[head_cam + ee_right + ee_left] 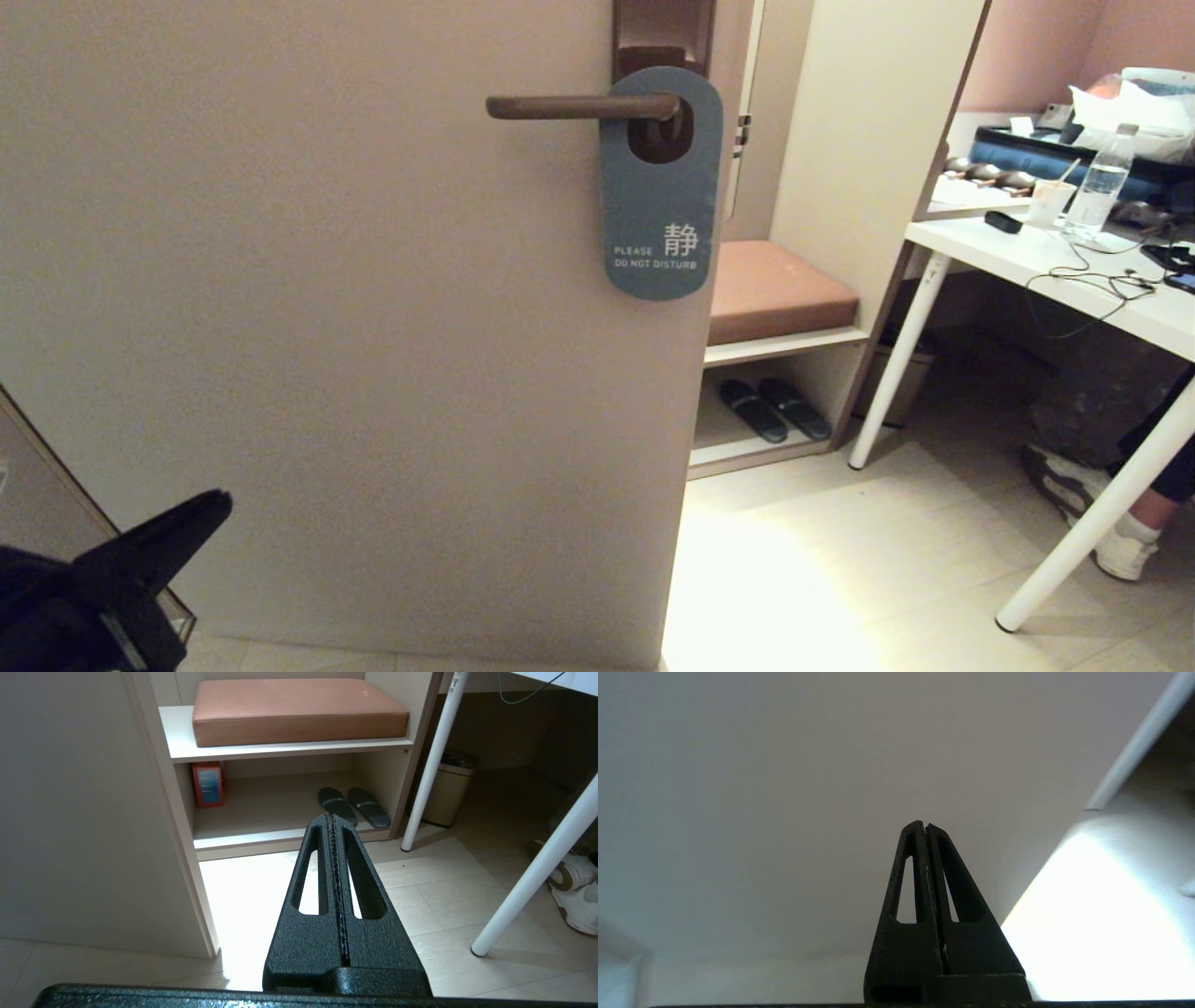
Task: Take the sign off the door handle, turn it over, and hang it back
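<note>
The sign [659,215] hangs on the door handle [579,106] with its blue "PLEASE DO NOT DISTURB" side facing me. The handle passes through its oval hole, in front of the brown backplate [661,33]. My left gripper [210,509] is low at the bottom left of the head view, far below the handle; in the left wrist view [924,825] it is shut and empty, facing the plain door. My right gripper [331,815] is out of the head view. In the right wrist view it is shut and empty, low above the floor and pointing at the shelf unit.
The beige door [355,355] fills the left and middle. Right of its edge stands a shelf unit with a brown cushion [775,289] and black slippers [773,408]. A white table [1046,266] with bottle and cables stands at right, a bin [446,795] beside its leg, a person's shoe [1111,532] below.
</note>
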